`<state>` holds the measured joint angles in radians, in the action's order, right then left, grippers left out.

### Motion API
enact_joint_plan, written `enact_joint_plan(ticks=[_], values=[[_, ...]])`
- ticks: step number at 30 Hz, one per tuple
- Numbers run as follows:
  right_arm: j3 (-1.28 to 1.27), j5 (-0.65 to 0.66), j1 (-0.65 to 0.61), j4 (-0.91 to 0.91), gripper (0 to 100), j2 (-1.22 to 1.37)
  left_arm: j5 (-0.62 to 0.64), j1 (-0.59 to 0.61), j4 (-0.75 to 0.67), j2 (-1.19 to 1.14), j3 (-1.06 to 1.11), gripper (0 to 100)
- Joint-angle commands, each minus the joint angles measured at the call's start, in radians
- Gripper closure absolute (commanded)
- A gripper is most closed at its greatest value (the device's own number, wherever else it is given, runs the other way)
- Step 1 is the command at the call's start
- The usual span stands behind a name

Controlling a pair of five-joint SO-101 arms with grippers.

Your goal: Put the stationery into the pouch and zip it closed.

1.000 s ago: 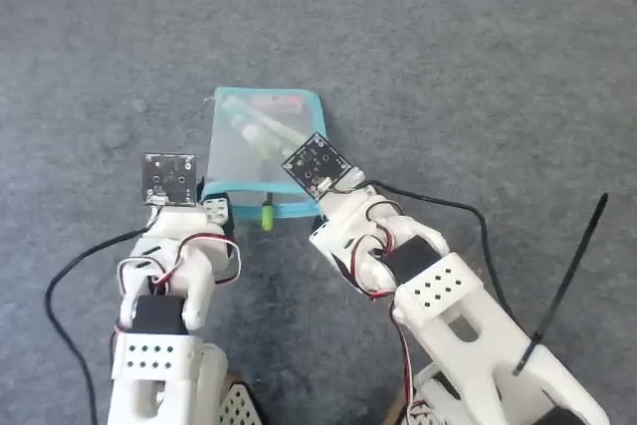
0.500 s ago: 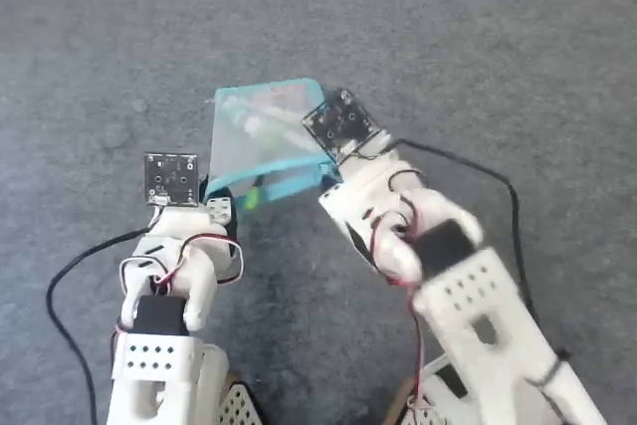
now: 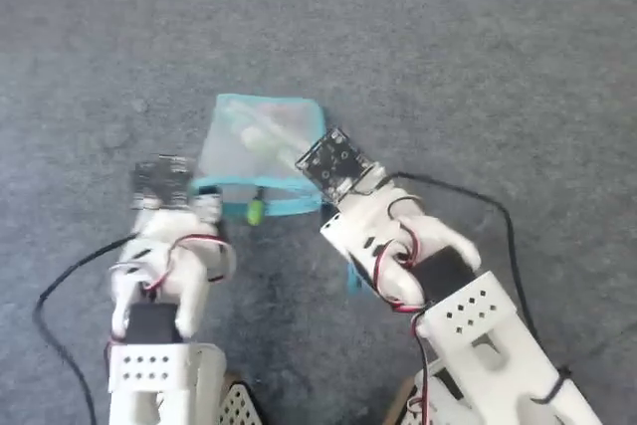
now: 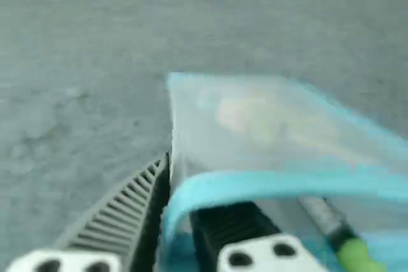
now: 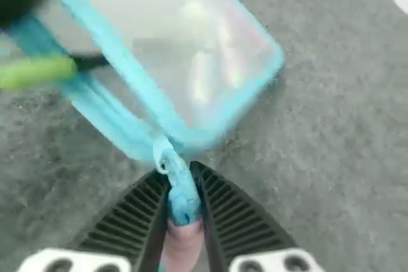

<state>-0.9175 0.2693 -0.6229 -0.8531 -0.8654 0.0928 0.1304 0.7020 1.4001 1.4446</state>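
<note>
My right gripper is pinched narrow on the small turquoise zip pull, which stands between my ribbed black fingers at one near corner of the pouch. My left gripper is clamped on the opposite near corner, with the pouch's turquoise rim running out from between my jaws. The pouch is a flat translucent plastic one with turquoise edging. It is held with its near end above the grey carpeted table between my two arms, its mouth turned towards me. The upper rim of the mouth bows up, so the mouth gapes. A slim green-tipped pen pokes its green end out of the opening, nearer my left gripper than my right. Pale shapes show through the pouch wall, too blurred for me to name.
</note>
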Motion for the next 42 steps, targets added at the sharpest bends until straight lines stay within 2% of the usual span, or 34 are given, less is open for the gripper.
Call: enact_joint_plan(ticks=[1,5,11,16,19,21,26,29,31,34,37,42], values=[[0.023,0.003,0.018,0.027,98.3,-0.028,-0.006,-0.066,0.009,0.124,0.035,99],[-0.026,0.006,0.016,0.059,98.3,-0.015,-0.086,-0.262,0.02,0.155,0.091,99],[0.026,0.0,-0.031,-0.035,98.6,-0.074,-0.083,-0.281,0.035,0.153,0.084,99],[0.052,0.009,-0.268,-0.084,98.6,-0.173,-0.081,-0.285,0.034,0.152,0.085,99],[0.052,0.063,-0.417,-0.076,98.7,-0.205,-0.081,-0.285,0.031,0.152,0.093,99],[0.052,0.087,-0.46,-0.076,98.7,-0.211,-0.081,-0.285,0.031,0.152,0.093,99],[0.055,0.086,-0.357,-0.11,98.1,-0.217,-0.08,-0.269,0.023,0.153,0.09,99],[0.058,0.091,-0.282,-0.162,97.0,-0.217,-0.064,-0.203,0.008,0.153,0.087,99],[0.058,0.092,-0.252,-0.208,92.0,-0.217,-0.035,-0.141,0.011,0.153,0.067,99],[0.058,0.098,-0.249,-0.268,81.4,-0.217,-0.018,-0.054,0.012,0.153,0.045,99],[0.06,0.169,-0.251,-0.305,72.6,-0.217,0.003,0.003,0.009,0.153,0.036,99],[0.058,0.209,-0.308,-0.34,68.4,-0.217,0.003,0.017,0.011,0.157,0.028,99]])
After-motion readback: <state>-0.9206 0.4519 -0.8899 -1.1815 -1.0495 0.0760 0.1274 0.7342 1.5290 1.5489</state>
